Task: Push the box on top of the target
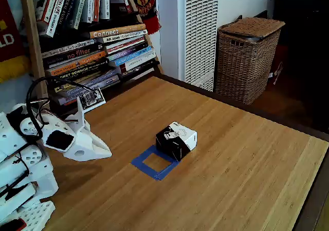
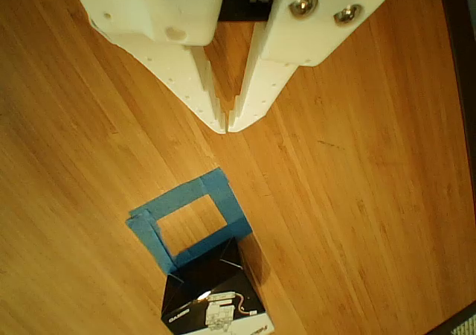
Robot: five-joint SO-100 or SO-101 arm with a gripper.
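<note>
In the fixed view my white arm sits at the left edge of the wooden table (image 1: 241, 154), and my gripper (image 1: 105, 153) reaches out low over the boards, pointing right toward the middle. In the other view my gripper (image 2: 226, 126) comes down from the top, the two white fingers (image 2: 190, 89) tapering together until the tips all but meet, with only a thin slit between them and nothing held there. To the right of my tips in the fixed view lies the target (image 1: 154, 162), a hollow blue tape square flat on the wood, near me but apart. The box (image 1: 176, 140) stands at the target's far right corner, its black side overlapping that edge of the tape, most of the square still bare. In the other view the target (image 2: 223, 197) lies just beyond my tips and the box (image 2: 212, 298) beyond it, at the bottom. Farther right, behind the table, stands a wicker basket (image 1: 247, 59).
</note>
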